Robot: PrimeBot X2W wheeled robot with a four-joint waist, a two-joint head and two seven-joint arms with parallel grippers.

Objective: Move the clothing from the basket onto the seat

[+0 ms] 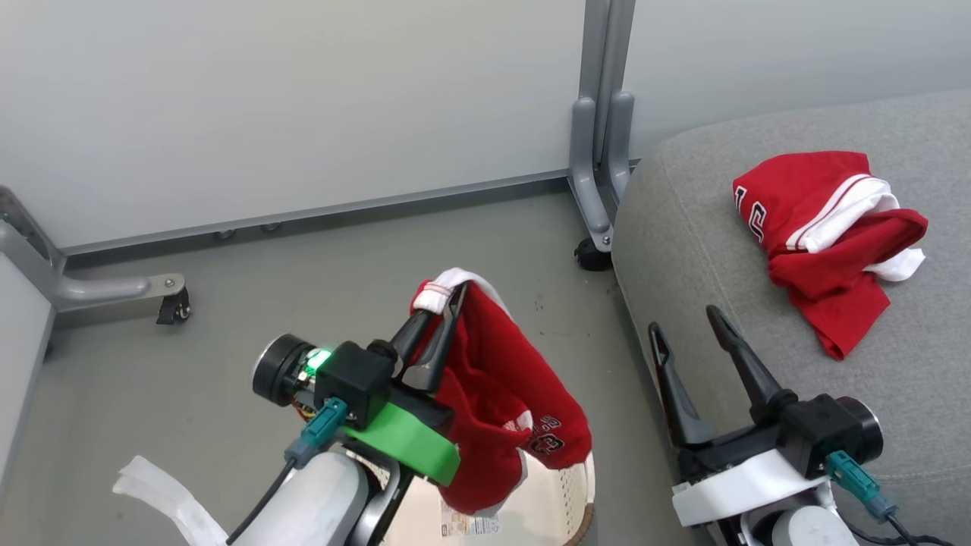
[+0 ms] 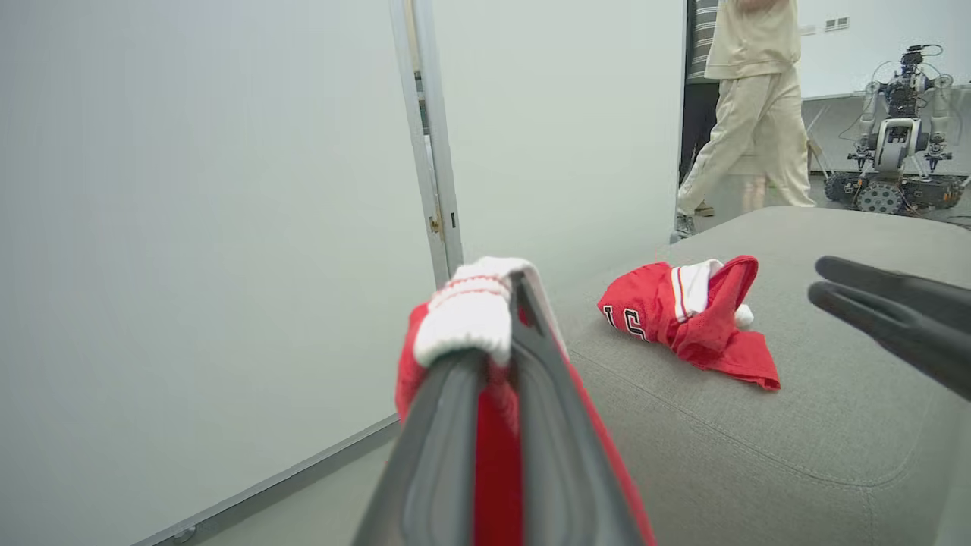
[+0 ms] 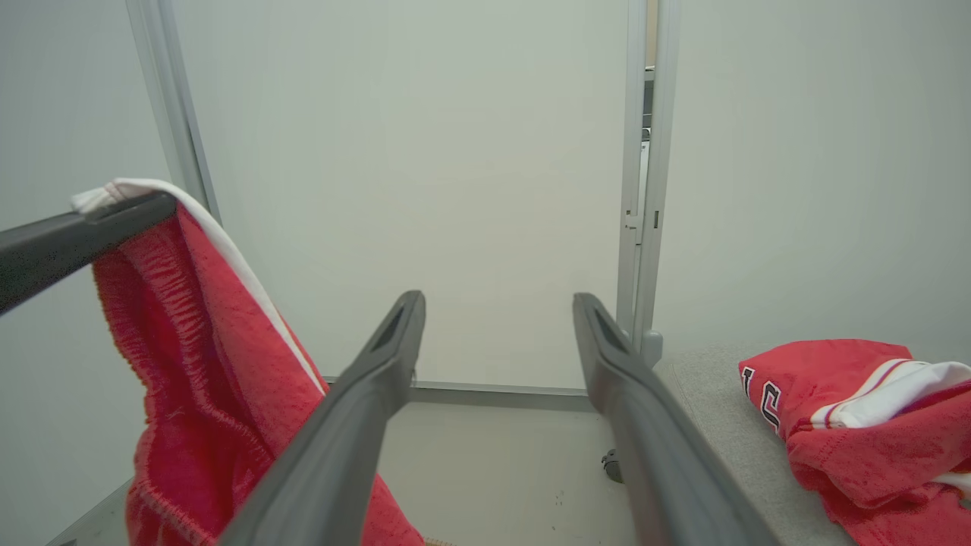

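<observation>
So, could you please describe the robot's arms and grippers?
The left gripper and right gripper each have two long dark tapering fingers on a black block, with a teal plug and dark cable. The left's bracket is bright green, with a lit green lamp; the right's is white.

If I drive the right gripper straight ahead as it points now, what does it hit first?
Probably the white partition panel, beside its grey post. The right gripper is open and empty, and the way there looks free, though depth is unclear.
</observation>
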